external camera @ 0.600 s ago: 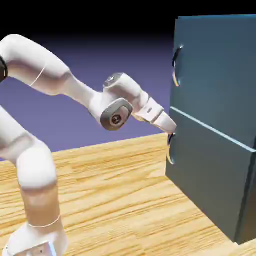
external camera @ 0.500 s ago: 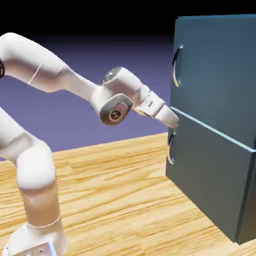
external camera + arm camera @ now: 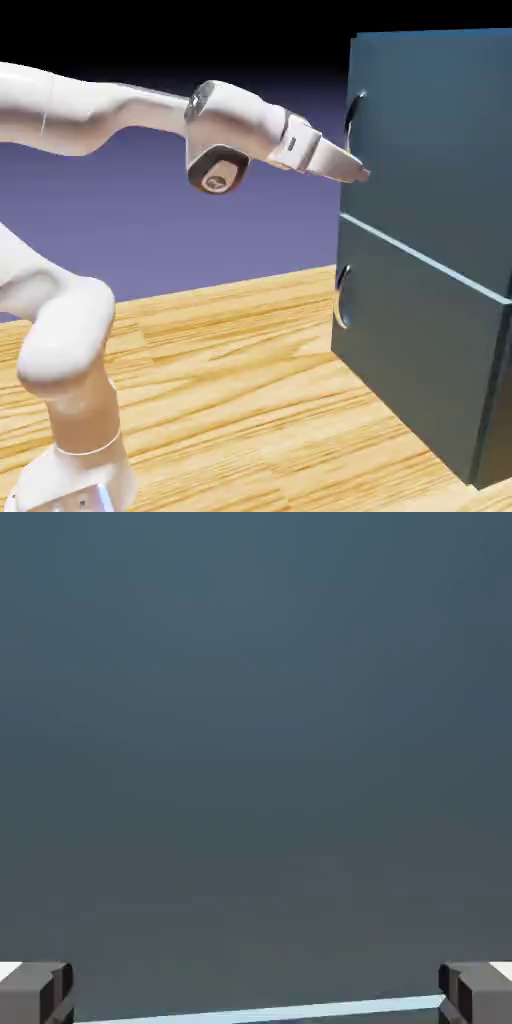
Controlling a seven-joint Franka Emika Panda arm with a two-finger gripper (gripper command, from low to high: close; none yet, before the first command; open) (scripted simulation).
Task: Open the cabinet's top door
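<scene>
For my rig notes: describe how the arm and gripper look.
The arm is glossy white with rounded links, thin seam lines and a grey round joint cap near the wrist. The gripper is white, tapering to small grey finger tips with dark inner faces. No cables show.

Exterior view: evenly lit, sharp render, no blur or edge distortion. Backdrop grades from black at the top to violet lower down. The pale wood-grain worktop (image 3: 230,380) is bright, with no hard shadows. The tall dark teal-blue cabinet (image 3: 440,130) is matte, without glare. Hand view: dim, flat teal, one thin bright line near the bottom.
</scene>
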